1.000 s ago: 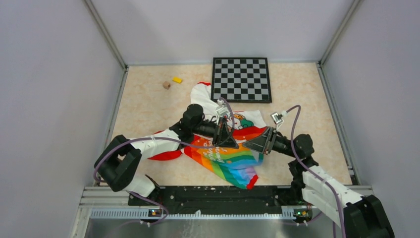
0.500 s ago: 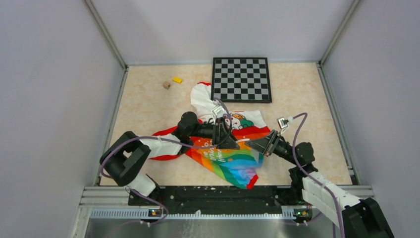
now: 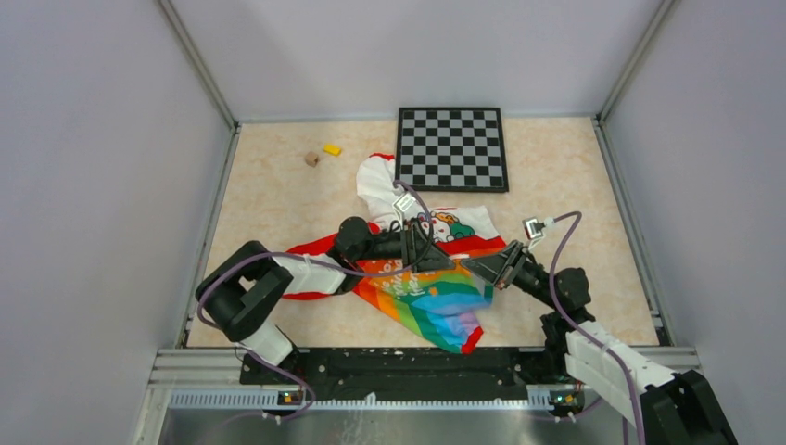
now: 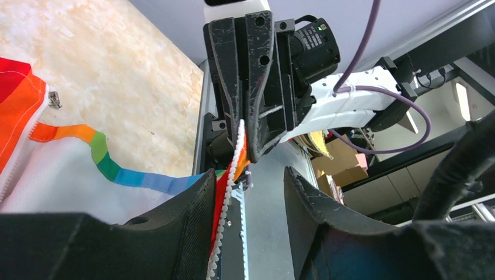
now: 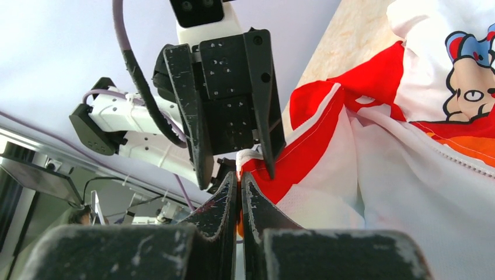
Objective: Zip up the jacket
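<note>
Low over jacket [image 3: 436, 304], left claw [image 3: 449, 265] faces right claw [image 3: 473, 268].

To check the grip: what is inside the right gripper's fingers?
The right gripper is shut on the jacket's zipper edge, red fabric with white teeth. The pinched part itself is covered by its fingers.

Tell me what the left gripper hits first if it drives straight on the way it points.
Most likely the right gripper, which faces it head-on, shut on the jacket's zipper edge. That edge runs between the open left gripper's fingers. How far apart the two are is hard to judge.
</note>
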You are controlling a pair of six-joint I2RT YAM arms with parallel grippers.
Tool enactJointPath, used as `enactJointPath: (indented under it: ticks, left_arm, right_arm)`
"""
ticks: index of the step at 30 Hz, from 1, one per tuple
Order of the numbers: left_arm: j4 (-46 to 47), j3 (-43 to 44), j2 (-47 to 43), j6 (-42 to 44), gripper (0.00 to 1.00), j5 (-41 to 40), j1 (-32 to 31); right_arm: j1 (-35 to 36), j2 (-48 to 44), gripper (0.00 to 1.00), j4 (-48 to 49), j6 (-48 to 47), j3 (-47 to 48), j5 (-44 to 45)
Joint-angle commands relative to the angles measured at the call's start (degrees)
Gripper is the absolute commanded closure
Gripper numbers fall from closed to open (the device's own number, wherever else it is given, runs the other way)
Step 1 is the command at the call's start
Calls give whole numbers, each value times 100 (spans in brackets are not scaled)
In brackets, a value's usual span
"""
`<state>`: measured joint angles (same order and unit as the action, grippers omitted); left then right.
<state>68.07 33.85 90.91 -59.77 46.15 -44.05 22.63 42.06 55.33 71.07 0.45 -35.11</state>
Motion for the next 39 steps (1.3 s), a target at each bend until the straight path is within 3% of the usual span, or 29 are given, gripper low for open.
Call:
enactJointPath:
  ticks: [1,4,12,15,17,21,25,27,28,30,31,36,39]
  left_arm:
    - [438,104,200,-91,49,-134,-96]
    - [503,178,297,-130,50,-114,-155]
    - [585,231,353,-136,73,-83,-156]
    - [912,247,485,-338,54,0,-156]
    - [1137,258,591,-512,52,23,-157]
    - [1328,290,700,-631,62,57,-156]
    - [1247,289,661,-572,78,62,-156]
    - [1100,291,617,-490,91,44,-156]
    - [982,304,594,-432,99,25,-156]
    - [646,344,535,-264,100,8,-156]
    - [415,376,508,-152,100,-3,-156]
    - [-923,487,262,652,100,-77,-157]
    - [-1834,626,164,1127,100,-91,-156]
  right_arm:
    - [62,-33,100,389,-24,-11,23]
    - [62,-31,100,402,-27,-12,3]
    - [67,-71,100,354,-34,-10,-115]
    - [65,-107,100,310,-32,-11,-135]
    - [65,-181,100,263,-26,-10,-136]
    - [68,-320,100,82,-59,-12,-120]
    - [71,-460,100,-190,-149,11,-68]
    - [72,-507,100,-472,-286,65,-49]
    - [67,-524,100,-657,-386,113,-48]
    - [61,-615,100,-1258,-697,293,-2]
    - [61,-725,99,-2050,-950,453,108]
    - [-30,-985,63,-5150,-2414,1530,1201]
    - [-353,-799,47,-6038,-2956,1992,1683]
